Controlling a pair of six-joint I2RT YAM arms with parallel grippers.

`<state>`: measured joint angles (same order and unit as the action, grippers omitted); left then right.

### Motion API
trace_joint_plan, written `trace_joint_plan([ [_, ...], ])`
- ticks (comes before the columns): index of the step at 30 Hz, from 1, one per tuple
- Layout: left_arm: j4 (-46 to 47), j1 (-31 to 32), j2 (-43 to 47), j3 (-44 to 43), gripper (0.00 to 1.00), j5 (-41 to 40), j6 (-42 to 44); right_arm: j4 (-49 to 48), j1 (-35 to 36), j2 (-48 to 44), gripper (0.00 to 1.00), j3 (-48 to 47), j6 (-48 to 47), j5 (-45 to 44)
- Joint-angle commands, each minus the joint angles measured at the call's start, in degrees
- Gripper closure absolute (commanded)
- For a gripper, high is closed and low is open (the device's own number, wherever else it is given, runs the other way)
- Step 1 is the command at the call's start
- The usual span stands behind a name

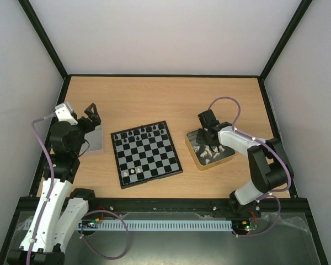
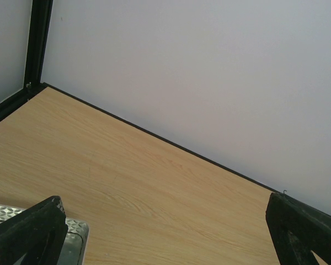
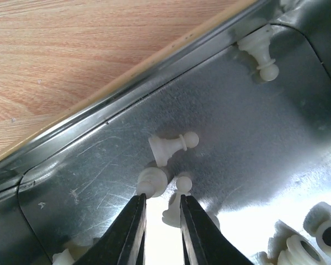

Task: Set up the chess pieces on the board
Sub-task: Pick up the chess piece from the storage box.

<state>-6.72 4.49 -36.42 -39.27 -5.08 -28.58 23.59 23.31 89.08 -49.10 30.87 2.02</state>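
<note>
I have the right fingers (image 3: 131,232) low inside the gold-rimmed metal tray (image 3: 254,121), at the right of the overhead view, because the tiny cream-white chess pieces (image 3: 172,146) are stored there. In the right wrist view the two tips come up from the bottom centre with only a narrow bright gap between them. One cream pawn (image 3: 176,196) touches the inner side of the right tip, and a rounder piece (image 3: 153,181) sits just at the left tip. I cannot tell if the fingers already clamp something or only frame it, because the gap is overexposed.

The small square chessboard with black and silver-grey squares (image 1: 146,155) lies in the middle of the wooden desk (image 1: 154,99). A row of black pieces (image 1: 140,132) stands along its upper edge, and a few white pieces (image 1: 133,172) stand near its lower left corner. I judge that most white ones are not yet set.

The left fingers (image 2: 27,232) are wide apart and hold nothing, tilted up above the silver metal tray (image 2: 71,234) at the left, I think to leave the board free.
</note>
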Motion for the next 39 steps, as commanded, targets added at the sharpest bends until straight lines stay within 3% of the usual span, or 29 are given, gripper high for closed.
trace_joint_plan([
  [1, 1.7, -0.1, 0.1, 0.4, 0.00, -0.2, 0.4, -0.5, -0.2, 1.3, 0.82, -1.4, -1.2, -0.5],
  [9, 1.5, -0.1, 0.3, 0.4, 0.00, -0.4, 0.3, -1.6, -0.2, 0.6, 0.73, -1.7, -1.8, 0.9],
  [16, 1.5, -0.1, 0.4, 0.4, 0.00, -0.5, 0.3, -2.2, -0.2, 1.9, 0.73, -2.0, -1.8, 0.7],
  [25, 1.5, -0.1, 0.3, 0.4, 0.00, -0.5, 0.3, -3.3, -0.2, 4.3, 0.82, -3.6, -2.5, -0.4],
  [34, 1.4, -0.1, 0.4, 0.4, 0.00, -0.5, 0.3, -3.9, -0.2, 6.1, 0.83, -4.8, -3.1, -0.6],
  [39, 1.4, -0.1, 0.4, 0.4, 0.00, -0.5, 0.2, -3.2, -0.2, 4.8, 0.94, -4.7, -2.8, 0.8],
])
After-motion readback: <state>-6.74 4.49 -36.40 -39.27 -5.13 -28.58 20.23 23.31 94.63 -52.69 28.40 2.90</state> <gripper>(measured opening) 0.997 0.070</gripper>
